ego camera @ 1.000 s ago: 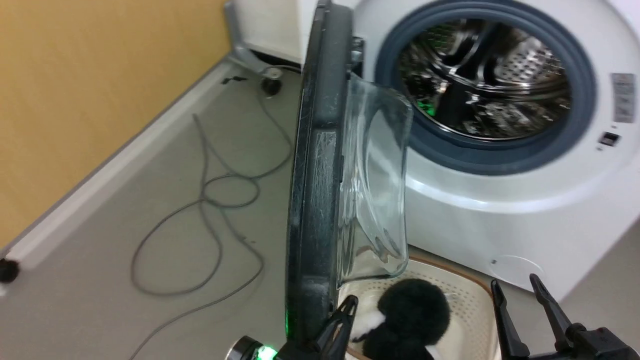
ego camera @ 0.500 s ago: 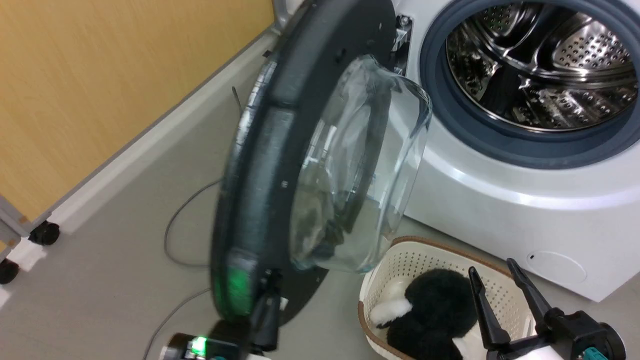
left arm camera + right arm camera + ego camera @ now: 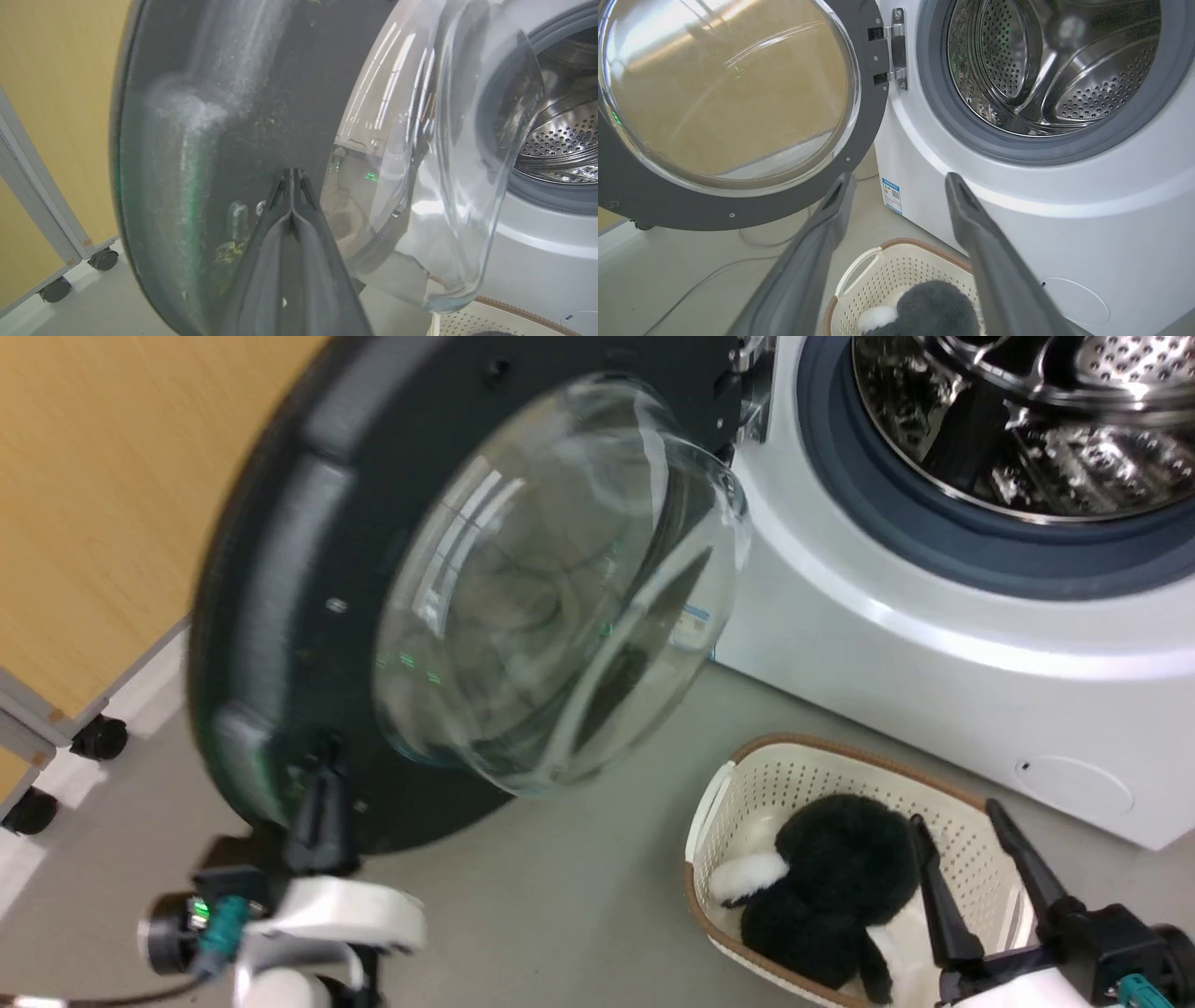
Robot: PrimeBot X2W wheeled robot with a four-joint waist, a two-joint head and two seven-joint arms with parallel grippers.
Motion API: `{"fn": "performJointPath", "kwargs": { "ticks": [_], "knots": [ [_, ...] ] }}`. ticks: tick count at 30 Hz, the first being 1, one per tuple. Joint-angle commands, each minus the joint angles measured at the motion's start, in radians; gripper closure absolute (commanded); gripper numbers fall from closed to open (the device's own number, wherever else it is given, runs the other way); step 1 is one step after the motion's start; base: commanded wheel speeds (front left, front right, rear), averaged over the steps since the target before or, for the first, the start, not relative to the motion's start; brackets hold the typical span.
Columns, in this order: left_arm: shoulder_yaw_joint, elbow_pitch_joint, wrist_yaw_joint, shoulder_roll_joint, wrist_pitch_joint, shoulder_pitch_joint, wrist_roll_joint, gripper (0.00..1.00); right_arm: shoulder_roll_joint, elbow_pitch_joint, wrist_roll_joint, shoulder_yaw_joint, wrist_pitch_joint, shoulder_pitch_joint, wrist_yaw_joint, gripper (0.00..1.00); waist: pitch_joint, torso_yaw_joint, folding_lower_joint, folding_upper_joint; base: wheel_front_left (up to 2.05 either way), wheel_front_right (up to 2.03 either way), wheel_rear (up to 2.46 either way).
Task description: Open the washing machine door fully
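Washing machine door stands swung wide on its hinge at the left of the washing machine, its dark inner face and domed glass bowl turned toward the robot and the steel drum fully exposed. The left gripper is closed tight with nothing between its fingers; its joined tips press on the dark frame low on the door, just beside the glass. The right gripper hangs wide open and empty above the cream basket holding a black plush toy. The door looks close to its full swing, so the step in hand is likely the last push. To do it well, the tips should stay on the frame rather than slide onto the glass, follow the door's arc around the hinge, and ease off as the hinge reaches its stop, minding the wheeled frame by the wall
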Motion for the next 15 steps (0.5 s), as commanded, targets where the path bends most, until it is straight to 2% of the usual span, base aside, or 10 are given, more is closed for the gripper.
{"fn": "performJointPath", "kwargs": {
  "ticks": [1,15],
  "knots": [
    [0.037,0.018,-0.007,0.004,-0.004,-0.035,-0.002,1.00,-0.012,-0.010,-0.009,-0.003,-0.005,-0.004,0.001,0.00,0.021,-0.012,0.0000,0.0000,0.00,0.00,0.00],
    [0.314,0.176,-0.063,0.017,-0.004,-0.241,-0.009,1.00,-0.064,-0.030,-0.016,-0.006,-0.005,-0.053,0.001,0.00,0.129,-0.069,0.0000,0.0000,0.00,0.00,0.00]
  ]
}}
